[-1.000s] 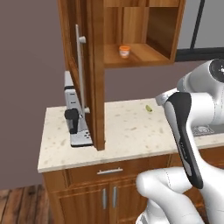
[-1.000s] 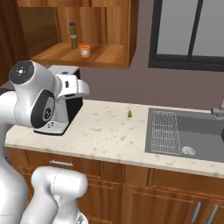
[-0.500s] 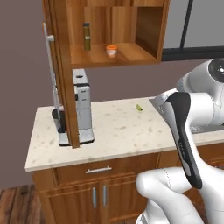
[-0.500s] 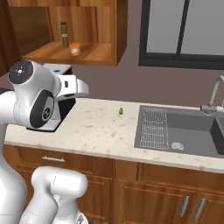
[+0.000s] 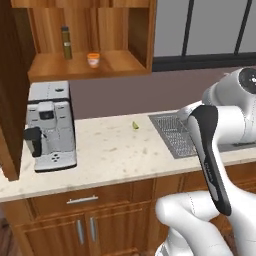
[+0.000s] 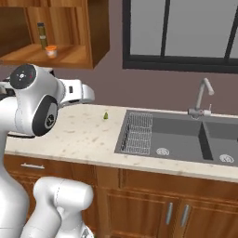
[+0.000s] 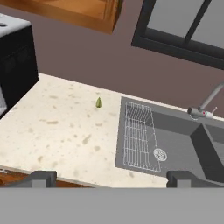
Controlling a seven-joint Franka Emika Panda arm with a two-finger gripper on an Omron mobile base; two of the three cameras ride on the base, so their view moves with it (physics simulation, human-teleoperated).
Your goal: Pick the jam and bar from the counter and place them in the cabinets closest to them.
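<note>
Left base view: the open wall cabinet fills the upper left of the frame. On its shelf stands the jam, a small orange jar, upright near the middle of the shelf, with a slim dark bottle upright to its left, close but apart. Below, on the counter, a white and black coffee machine sits at the left. A small yellow-green sliver lies on the stone at the centre, near the back wall. The sink's ribbed drain area shows at the right, partly behind the white arm.

Right base view: the cabinet sits in the upper left; the jam is on its shelf, the bottle just behind and left of it. The sliver lies on the counter left of the sink. The sink has two basins at the right of the frame; each holds nothing but its round drain, and a wire rack lies along the left side. A tap stands behind it.

Hand view: the gripper points over the counter, its two tips standing far apart at the bottom edge with nothing between them. The sliver lies at centre left, the sink at right, the coffee machine's dark side at upper left.
</note>
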